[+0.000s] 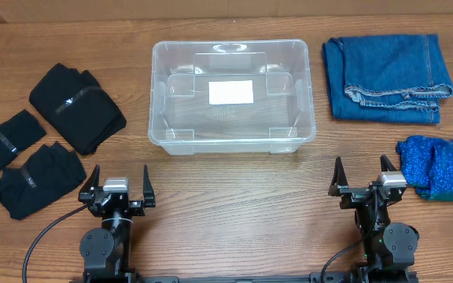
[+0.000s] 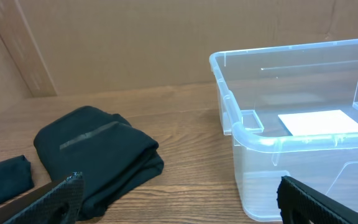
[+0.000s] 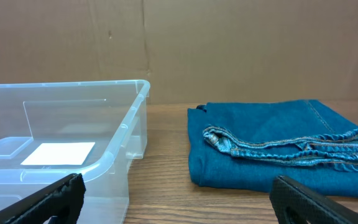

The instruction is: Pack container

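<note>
Container (image 1: pixel 234 118) see-through; sparkly blue cloth (image 1: pixel 443 167) cut off

- The left gripper (image 1: pixel 120 171) has two black, pointy fingers (image 1: pixel 93 179) like little horns, and a silver-grey block (image 1: pixel 115 185) sits between them.
- The right gripper (image 1: pixel 360 163) looks the same, with black fingers and its own silver-grey block (image 1: pixel 390 180).
- Near the bench's front edge, each arm has a round black joint (image 1: pixel 101 245).
- A thin black cable (image 1: pixel 46 230) curls away from each arm.
- Close up, the fingers (image 2: pixel 55 200) look black and rough.
</note>
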You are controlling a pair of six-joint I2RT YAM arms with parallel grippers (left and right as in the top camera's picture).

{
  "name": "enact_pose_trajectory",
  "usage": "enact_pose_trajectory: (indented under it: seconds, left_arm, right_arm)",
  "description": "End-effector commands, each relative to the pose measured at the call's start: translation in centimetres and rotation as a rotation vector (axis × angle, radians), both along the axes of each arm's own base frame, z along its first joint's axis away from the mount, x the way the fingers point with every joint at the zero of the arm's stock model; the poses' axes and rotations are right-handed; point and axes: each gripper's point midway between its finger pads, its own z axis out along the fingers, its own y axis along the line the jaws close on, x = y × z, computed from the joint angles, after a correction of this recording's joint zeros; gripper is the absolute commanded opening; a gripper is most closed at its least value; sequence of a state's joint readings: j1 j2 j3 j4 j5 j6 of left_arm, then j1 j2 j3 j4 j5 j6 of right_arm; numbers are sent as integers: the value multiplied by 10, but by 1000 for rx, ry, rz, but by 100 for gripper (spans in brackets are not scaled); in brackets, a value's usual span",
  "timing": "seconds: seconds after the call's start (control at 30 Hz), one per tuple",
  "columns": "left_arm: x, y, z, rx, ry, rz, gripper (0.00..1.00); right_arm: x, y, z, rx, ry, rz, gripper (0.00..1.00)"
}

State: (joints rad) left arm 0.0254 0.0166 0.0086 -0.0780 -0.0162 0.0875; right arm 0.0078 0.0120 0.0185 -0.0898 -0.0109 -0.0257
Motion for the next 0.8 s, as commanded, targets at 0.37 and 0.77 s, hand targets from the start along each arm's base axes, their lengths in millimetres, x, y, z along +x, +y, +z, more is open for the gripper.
enact_pose_trajectory:
  seconds: [0.37,0.77]
  left_arm:
    - [0,0,2,19,-11,2,100]
    - [0,0,2,18,-11,2,100]
  right_arm:
    - [0,-2,-2,7,-4,-13,100]
    - [0,3,-1,9,-6,18,100]
